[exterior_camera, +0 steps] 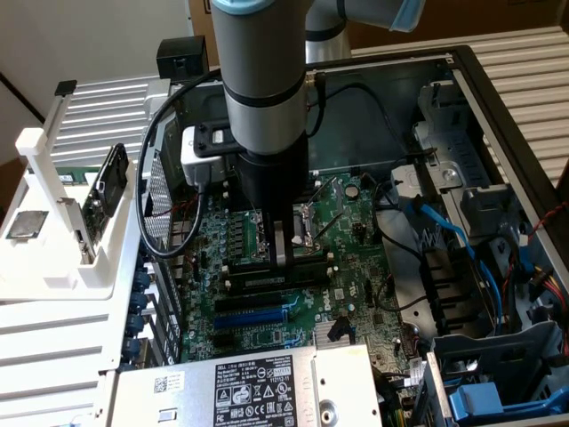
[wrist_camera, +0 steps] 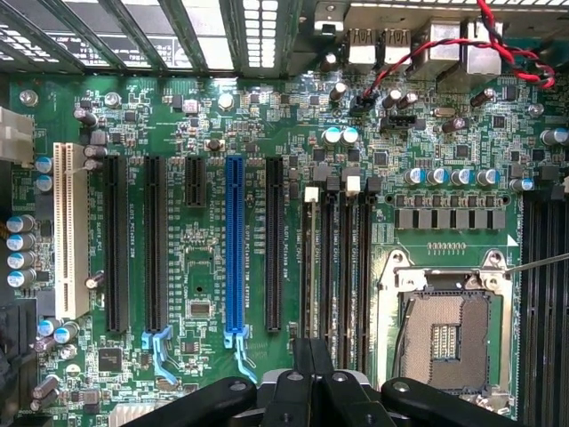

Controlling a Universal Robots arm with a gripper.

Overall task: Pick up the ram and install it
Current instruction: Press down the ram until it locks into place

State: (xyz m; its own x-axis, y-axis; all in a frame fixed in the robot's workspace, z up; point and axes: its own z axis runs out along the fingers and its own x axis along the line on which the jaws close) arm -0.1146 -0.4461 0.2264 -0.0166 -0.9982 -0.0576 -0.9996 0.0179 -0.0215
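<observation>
My gripper [exterior_camera: 284, 256] reaches down into the open computer case and stands on the row of black memory slots [wrist_camera: 342, 267] beside the CPU socket [wrist_camera: 449, 334]. Its two fingers are pressed together, shut. In the wrist view the gripper [wrist_camera: 311, 349] lines up with the outermost slot, the one nearest the expansion slots. A thin dark strip, which I take to be the ram [wrist_camera: 308, 267] seen edge-on, runs along that slot to a white end clip [wrist_camera: 311, 193]. Whether the fingers pinch the strip or only rest on its top edge I cannot tell.
A blue expansion slot [wrist_camera: 234, 240] and black ones lie beside the memory slots. On the exterior view's left stands a white rack [exterior_camera: 53, 231] holding parts. The power supply [exterior_camera: 249, 387] is in front, and blue cables [exterior_camera: 444, 227] and drive cages fill the exterior view's right.
</observation>
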